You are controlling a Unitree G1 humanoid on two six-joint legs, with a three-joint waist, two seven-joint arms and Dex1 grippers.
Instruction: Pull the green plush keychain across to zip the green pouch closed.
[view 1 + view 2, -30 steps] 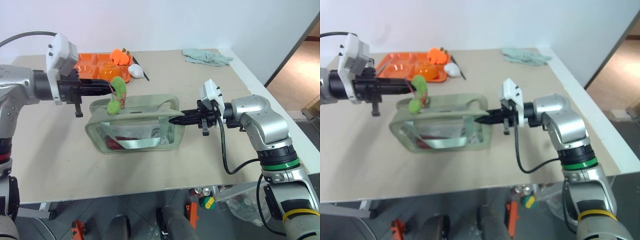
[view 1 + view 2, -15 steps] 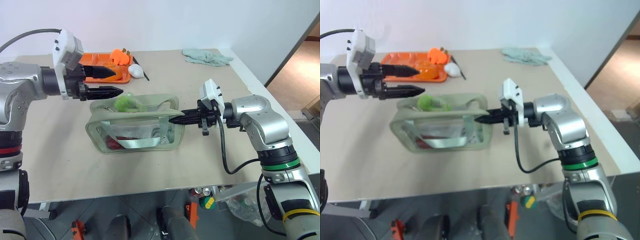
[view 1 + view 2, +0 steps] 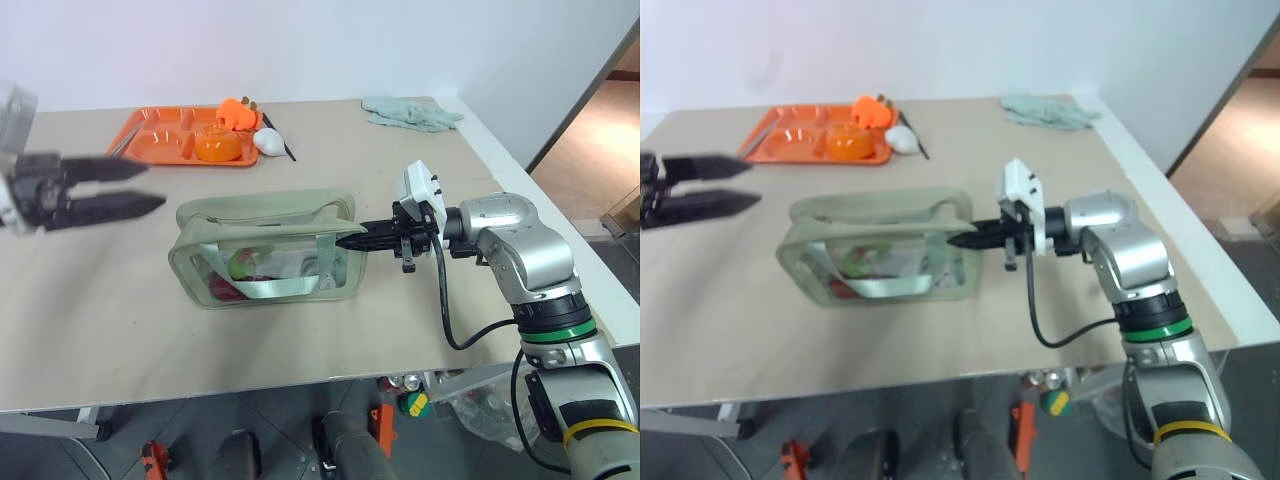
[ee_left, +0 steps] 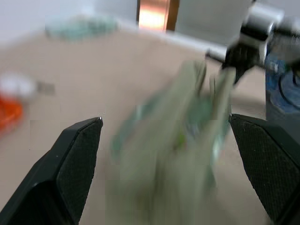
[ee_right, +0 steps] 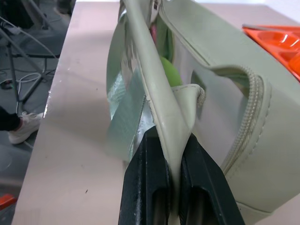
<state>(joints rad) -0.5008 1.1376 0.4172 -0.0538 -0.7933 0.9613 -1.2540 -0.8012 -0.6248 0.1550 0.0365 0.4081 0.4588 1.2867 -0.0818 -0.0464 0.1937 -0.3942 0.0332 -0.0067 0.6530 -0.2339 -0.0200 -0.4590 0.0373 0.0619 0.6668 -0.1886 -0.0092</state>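
While our right gripper (image 3: pixel 347 240) pinches the green pouch (image 3: pixel 268 247) at its right end, our left gripper (image 3: pixel 130 187) hangs wide open, empty, left; the green plush keychain (image 3: pixel 240 266) lies inside; we judge regrasping comes next.

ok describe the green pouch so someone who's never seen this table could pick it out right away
On the beige table, look at the middle, in front of the orange tray. The green pouch stands there, a sage-green rectangular bag, its end pinched by the right gripper. Unlike the crumpled pale glove at the far corner, it has a clear window and a strap.
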